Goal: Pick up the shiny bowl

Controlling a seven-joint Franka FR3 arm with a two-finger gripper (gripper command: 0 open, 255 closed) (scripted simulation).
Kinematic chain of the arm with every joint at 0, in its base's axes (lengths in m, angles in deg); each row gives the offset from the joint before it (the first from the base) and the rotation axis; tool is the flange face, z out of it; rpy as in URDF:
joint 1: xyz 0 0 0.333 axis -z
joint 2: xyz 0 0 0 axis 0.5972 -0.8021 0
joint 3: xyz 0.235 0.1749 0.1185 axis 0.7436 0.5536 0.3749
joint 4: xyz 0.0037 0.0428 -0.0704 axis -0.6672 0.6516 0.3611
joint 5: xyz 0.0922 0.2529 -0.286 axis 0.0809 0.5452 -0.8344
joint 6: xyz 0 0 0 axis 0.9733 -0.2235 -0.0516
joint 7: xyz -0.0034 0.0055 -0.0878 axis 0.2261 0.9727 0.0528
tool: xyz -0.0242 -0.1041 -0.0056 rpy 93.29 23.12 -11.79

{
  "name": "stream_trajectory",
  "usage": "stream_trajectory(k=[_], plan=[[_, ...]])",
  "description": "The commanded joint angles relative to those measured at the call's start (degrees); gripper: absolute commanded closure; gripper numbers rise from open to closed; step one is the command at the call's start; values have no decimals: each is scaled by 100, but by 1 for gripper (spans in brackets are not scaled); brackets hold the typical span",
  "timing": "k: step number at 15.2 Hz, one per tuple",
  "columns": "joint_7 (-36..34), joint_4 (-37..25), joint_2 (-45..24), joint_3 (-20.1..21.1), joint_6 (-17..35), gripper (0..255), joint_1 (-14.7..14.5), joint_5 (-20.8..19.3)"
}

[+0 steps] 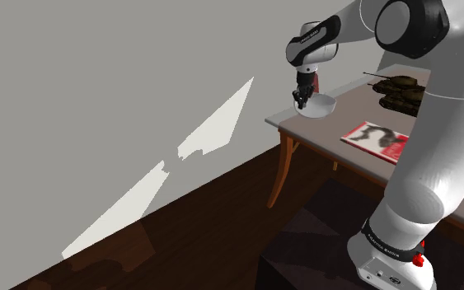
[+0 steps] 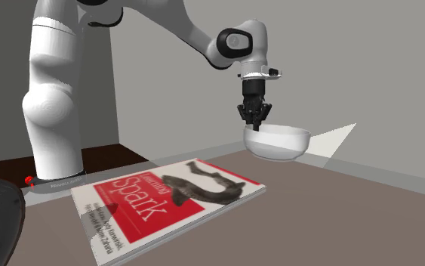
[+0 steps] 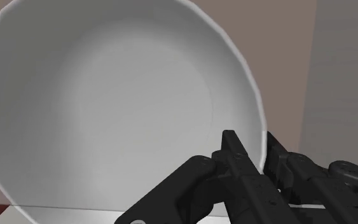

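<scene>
**Bowl pinched at its rim, by the table's corner**

Nearest in the second exterior view lies a flat, glossy magazine (image 2: pixel 169 204), rectangular, with a red block carrying "Spark" in white letters and a dark figure stretched across the white part (the smaller print is too fine to read). It rests on the matte grey-brown table (image 2: pixel 339 219).

Beyond it is the bowl (image 2: pixel 278 143): plain white, smooth, round and fairly deep, with a thin rim. It sits mouth up and roughly level; being round, it has no long axis. It is near the table's far corner, and whether its base touches the top I cannot tell.

The black gripper (image 2: pixel 254 127) comes straight down onto the bowl's edge, jaws drawn narrow and clamped on the rim, one inside and one outside, as the wrist view makes plain.

Farther along the table in the shoulder view stand two olive toy tanks (image 1: pixel 401 91). Behind everything is a flat grey wall (image 2: pixel 354 68).
</scene>
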Motion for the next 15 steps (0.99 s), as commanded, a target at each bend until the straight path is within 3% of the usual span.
stream_trajectory(k=[1, 15], plan=[[-5, -94, 41, -4, -130, 255, -4, -16], [-17, -748, 285, -23, -1009, 255, -29, -113]])
